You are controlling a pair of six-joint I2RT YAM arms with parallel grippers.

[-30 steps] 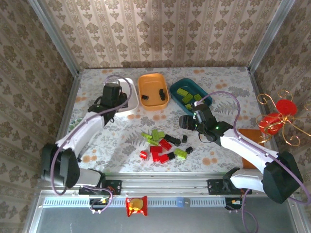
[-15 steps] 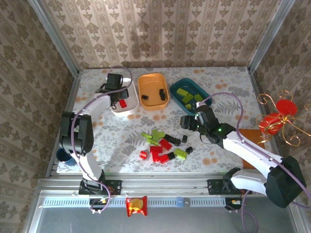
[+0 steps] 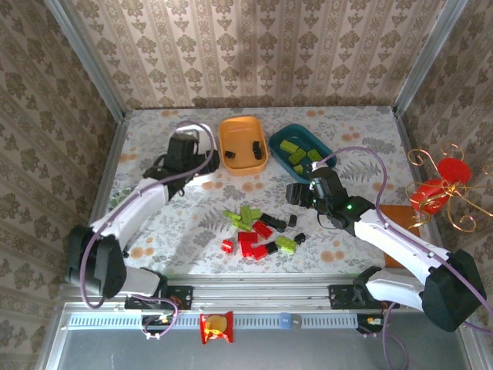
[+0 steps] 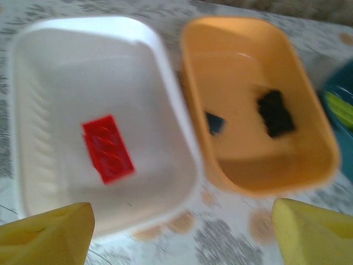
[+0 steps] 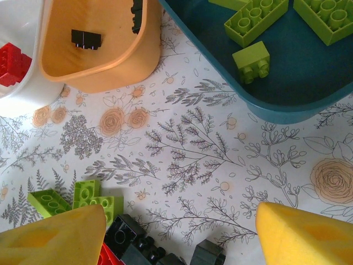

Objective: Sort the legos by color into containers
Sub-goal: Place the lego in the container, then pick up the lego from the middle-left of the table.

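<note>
Left wrist camera: my left gripper [image 4: 182,234] stands wide open, nothing between its yellow fingers. Just ahead sits the white rounded plastic tray [image 4: 60,72] holding one red lego brick [image 4: 108,148], with the orange plastic tray [image 4: 248,160] and its black bricks [image 4: 276,113] ahead to the right. My right gripper [image 5: 179,234] is spread and empty too. A loose pile of lime and black bricks [image 5: 127,234] lies by its left finger, and the dark teal plastic tray [image 5: 331,83] with lime bricks [image 5: 251,62] is ahead-right.
</note>
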